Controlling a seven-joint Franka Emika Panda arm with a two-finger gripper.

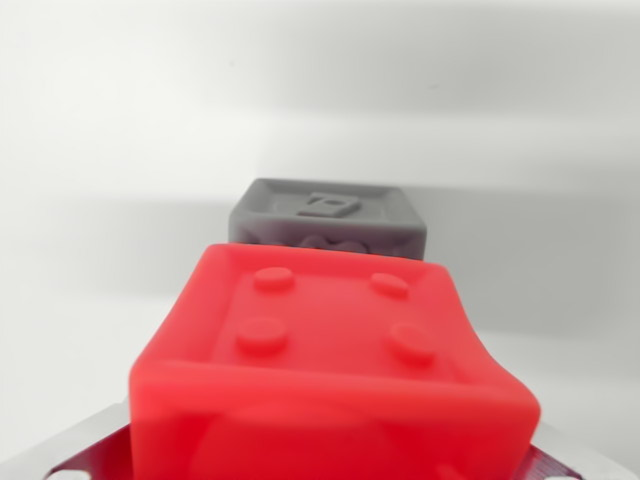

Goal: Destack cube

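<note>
Here a red plastic cube with four round studs (330,370) fills the lower centre, a grey embossed cube (328,215) just behind it; the tool's state cannot be told.

Near centre: red cube (330,370) fills the lower middle of the wrist view, blocking passage there.
Far centre: grey cube (328,214) stands just behind the red one, partly hidden by it.
Left: open white surface (90,220), free.
Right: open, free.
Far: bare beyond the grey cube.
</note>
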